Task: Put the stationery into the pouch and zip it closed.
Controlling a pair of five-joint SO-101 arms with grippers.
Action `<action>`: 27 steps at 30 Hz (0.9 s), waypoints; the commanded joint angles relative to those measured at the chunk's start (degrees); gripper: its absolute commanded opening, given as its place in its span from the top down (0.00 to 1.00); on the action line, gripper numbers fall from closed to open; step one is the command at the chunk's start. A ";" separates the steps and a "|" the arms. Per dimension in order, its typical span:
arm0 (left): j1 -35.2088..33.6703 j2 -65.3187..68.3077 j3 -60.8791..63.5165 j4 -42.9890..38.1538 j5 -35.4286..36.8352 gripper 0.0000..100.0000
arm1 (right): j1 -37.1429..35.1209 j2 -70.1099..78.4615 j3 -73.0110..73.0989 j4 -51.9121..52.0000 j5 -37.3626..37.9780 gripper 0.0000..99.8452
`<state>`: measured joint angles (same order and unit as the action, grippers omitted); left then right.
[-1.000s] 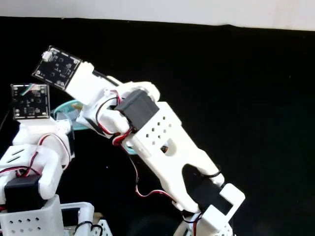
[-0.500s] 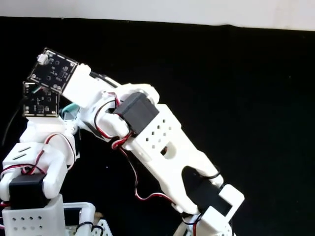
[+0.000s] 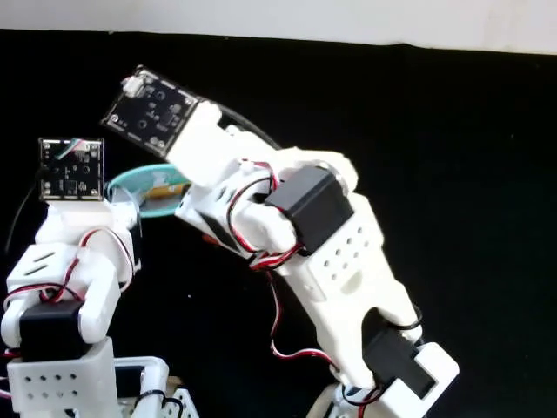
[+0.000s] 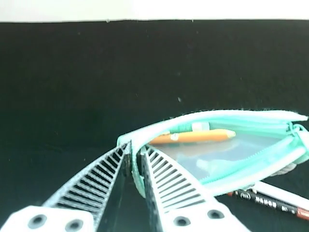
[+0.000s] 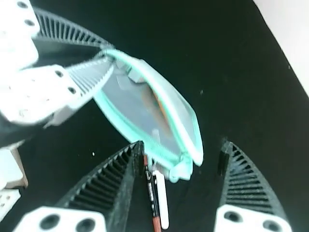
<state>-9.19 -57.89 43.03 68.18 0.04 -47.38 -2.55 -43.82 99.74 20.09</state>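
Pouch [image 4: 231, 154], teal with clear sides, mouth open, on or just above black table [image 4: 72, 72]; cannot tell which. Orange pencil [image 4: 193, 137] inside, partly behind the rim. Left gripper [image 4: 134, 152] clamped on one pouch end. Right gripper [image 5: 181, 147], jaws wide apart, over the opposite end. White pen [image 5: 161, 203] and red pencil [image 5: 150, 193] beside that end, tops hidden under pouch.

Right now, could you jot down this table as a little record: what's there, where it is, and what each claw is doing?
pouch: mint trim, clear sides, zip open
inside it: orange pencil
outside: white pen and dark pencil, on the black table by the pouch
left gripper: shut on one end of the pouch
right gripper: open, near the other end
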 commanded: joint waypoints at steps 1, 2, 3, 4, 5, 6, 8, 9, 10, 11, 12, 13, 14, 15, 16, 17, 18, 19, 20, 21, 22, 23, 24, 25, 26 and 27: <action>-0.57 1.10 0.92 -2.90 0.09 0.99 | 1.89 -2.24 -1.98 0.57 -4.57 0.75; -1.10 1.10 0.92 -3.69 0.09 0.99 | 2.07 -2.24 -1.98 0.66 -4.75 0.75; -1.89 1.10 0.92 -4.31 0.09 0.99 | 2.07 -2.24 -1.89 0.75 -4.84 0.75; -2.42 1.10 0.84 -4.84 0.09 0.99 | 2.07 -2.24 -1.27 0.75 -4.75 0.75; -2.77 1.10 0.48 -4.84 0.09 0.99 | 2.15 -2.24 -0.13 0.57 -4.75 0.75; -2.95 1.10 -0.13 -4.84 0.09 0.99 | 2.15 -2.24 1.01 0.48 -4.75 0.75; -3.03 1.10 -1.54 -4.75 0.09 0.99 | 2.24 -2.24 4.18 0.31 -4.75 0.75; -3.03 1.19 -2.42 -4.75 0.09 0.99 | 2.24 -2.24 5.58 0.22 -4.75 0.75; -3.03 1.19 -3.21 -4.75 0.09 0.99 | 2.24 -2.24 6.73 0.22 -4.75 0.75; -3.03 1.63 -4.09 -4.75 0.09 0.99 | 2.24 -2.24 7.78 0.22 -4.75 0.75; -3.03 2.68 -5.23 -4.75 0.09 0.99 | 2.33 -2.24 8.40 0.22 -4.92 0.75; -3.12 4.18 -6.46 -4.75 0.09 0.99 | 2.33 -2.24 9.01 -0.04 -5.10 0.75; -3.65 5.93 -7.69 -4.84 0.09 0.99 | 2.33 -2.24 9.63 -0.66 -5.10 0.75; -4.18 8.04 -9.10 -4.92 0.09 0.99 | 2.51 -2.24 10.15 -1.10 -5.10 0.75; -4.53 10.15 -10.59 -4.92 0.18 0.99 | 3.12 -2.33 10.59 -1.71 -5.19 0.75; -5.05 12.44 -12.18 -5.19 0.18 0.99 | 3.65 -2.42 11.12 -2.68 -5.19 0.75; -5.76 14.81 -13.76 -5.36 0.18 0.99 | 4.26 -2.42 11.56 -3.38 -5.19 0.75; -6.46 17.10 -15.52 -5.36 0.18 0.99 | 5.23 -2.42 12.18 -3.91 -5.10 0.75; -6.81 19.38 -17.19 -5.27 0.18 0.99 | 5.85 -2.33 12.88 -4.00 -4.75 0.75; -7.16 21.67 -18.77 -5.27 0.18 0.99 | 6.37 -2.33 13.85 -4.09 -4.66 0.75; -7.60 23.78 -20.18 -5.19 0.18 0.99 | 6.64 -2.33 14.99 -4.18 -3.96 0.75; -7.87 25.98 -21.49 -5.19 0.18 0.99 | 6.64 -2.33 16.40 -4.18 -2.20 0.75; -7.87 27.91 -22.73 -5.10 0.18 0.99 | 6.64 -2.59 18.07 -4.09 -0.62 0.75; -7.96 29.85 -23.87 -5.10 0.18 0.99 | 6.64 -2.68 19.65 -4.18 0.62 0.75; -7.96 31.60 -25.01 -5.01 0.18 0.99 | 6.64 -2.77 20.70 -4.18 1.67 0.75; -7.96 33.27 -26.07 -5.01 0.18 0.99 | 6.64 -2.77 21.85 -4.18 2.55 0.75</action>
<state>-16.22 -30.55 19.38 63.25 0.22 -41.58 -2.64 -23.78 96.57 19.74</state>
